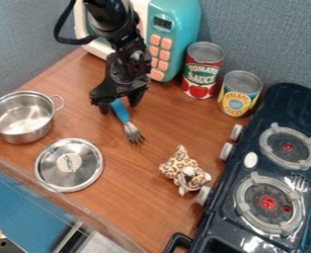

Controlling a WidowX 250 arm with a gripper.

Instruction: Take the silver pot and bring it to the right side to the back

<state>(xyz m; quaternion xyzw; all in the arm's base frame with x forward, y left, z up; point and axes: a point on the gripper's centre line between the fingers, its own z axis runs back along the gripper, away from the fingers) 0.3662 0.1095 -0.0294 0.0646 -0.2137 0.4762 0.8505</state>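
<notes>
Getting hold of the silver pot looks like the step in hand; pot sits upright at the left of the tabletop, lid off, lying just beside it. Hand is over by the toy microwave, fingers spread apart, nothing gripped. Fork has its blue handle between/under the fingers, so don't close here. Raise straight up first, clear the handle, then go across left to the pot.

Best grip: rim on the side nearest the arm, one finger inside, one outside, hand pointing down. Avoid pinching the thin loop handle; pot would probably swing or tip. Don't push on the wall while lowering, it could slide or bump the lid. Close firmly, smooth metal may slip.

Then lift high and level before crossing. Back right means roughly past the tomato can and pineapple can, maybe the rear of the stove; exact spot unclear. Keep well over both cans and the spotted plush. Set down flat, release gently.
</notes>
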